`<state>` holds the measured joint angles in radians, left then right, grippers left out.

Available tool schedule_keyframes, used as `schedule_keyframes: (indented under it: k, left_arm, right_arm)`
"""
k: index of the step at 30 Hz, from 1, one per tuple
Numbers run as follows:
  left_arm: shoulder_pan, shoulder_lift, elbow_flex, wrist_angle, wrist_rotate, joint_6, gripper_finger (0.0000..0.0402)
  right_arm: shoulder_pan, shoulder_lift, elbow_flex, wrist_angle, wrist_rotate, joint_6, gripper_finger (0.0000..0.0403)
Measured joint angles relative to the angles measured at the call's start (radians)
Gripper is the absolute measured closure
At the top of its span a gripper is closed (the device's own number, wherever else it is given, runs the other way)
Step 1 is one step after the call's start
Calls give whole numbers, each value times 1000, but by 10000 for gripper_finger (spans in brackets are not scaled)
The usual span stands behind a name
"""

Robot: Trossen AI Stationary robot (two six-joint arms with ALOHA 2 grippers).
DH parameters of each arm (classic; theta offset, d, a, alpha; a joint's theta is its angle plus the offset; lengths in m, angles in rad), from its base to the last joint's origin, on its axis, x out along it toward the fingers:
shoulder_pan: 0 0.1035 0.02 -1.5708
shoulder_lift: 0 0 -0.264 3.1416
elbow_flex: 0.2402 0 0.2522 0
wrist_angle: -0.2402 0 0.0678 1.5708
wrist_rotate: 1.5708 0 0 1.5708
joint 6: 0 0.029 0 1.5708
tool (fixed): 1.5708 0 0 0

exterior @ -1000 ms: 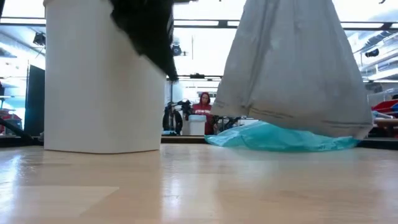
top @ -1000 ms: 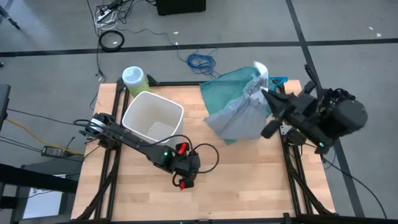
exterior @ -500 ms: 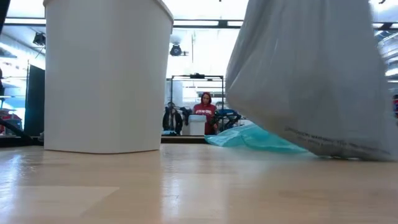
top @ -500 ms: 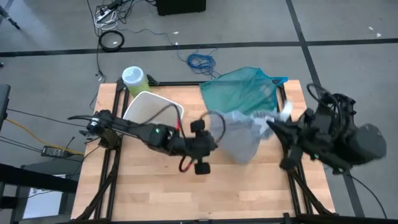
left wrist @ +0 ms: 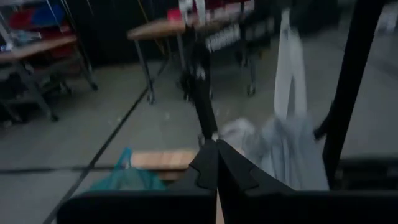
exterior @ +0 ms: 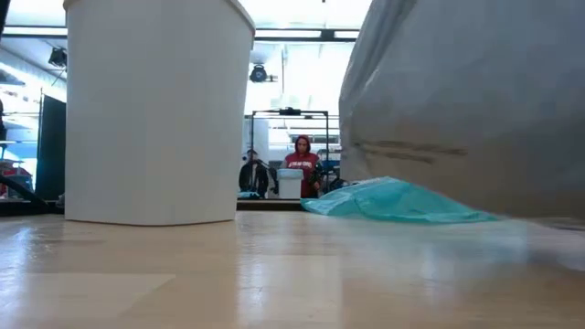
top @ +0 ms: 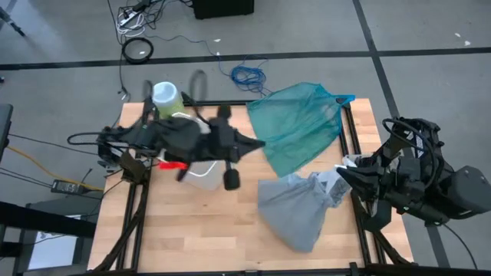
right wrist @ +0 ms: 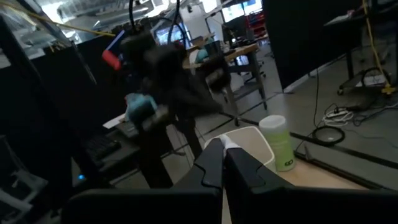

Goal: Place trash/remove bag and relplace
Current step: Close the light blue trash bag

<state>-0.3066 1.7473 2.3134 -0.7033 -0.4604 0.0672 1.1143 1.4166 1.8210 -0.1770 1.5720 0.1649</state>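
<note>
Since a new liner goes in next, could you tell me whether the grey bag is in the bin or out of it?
Out. The grey bag hangs above the table, its top at the right claw, well apart from the white bin, which stands upright.

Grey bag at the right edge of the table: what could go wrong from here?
1. The grey bag hangs from the shut right gripper by its neck, near the table edge; if the grip slips, it could fall off.
2. The left gripper, shut and empty, is over the white bin; it might knock it.
3. The teal bag lies loose nearby and could snag.
</note>
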Motion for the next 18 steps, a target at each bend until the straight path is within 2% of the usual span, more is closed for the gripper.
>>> schedule_keyframes:
  k: [5, 9, 12, 15, 18]
  left_arm:
    - [-1, -62, -1, -19, -18, -29, 396]
    - [-1, -87, -3, -30, -18, -31, 396]
    - [-1, -116, -2, -2, -19, -21, 396]
    - [0, -140, -1, 45, -31, -19, 396]
    - [0, -155, -1, 75, -41, -9, 396]
  right_arm:
    - [-16, -1, -4, -6, -1, -2, 403]
    - [-92, 0, -4, -9, -1, -49, 403]
    - [-203, 0, -4, 19, -1, -120, 403]
    - [-345, -4, -4, 144, -18, -248, 403]
    - [-462, -8, -3, 259, -108, -408, 403]
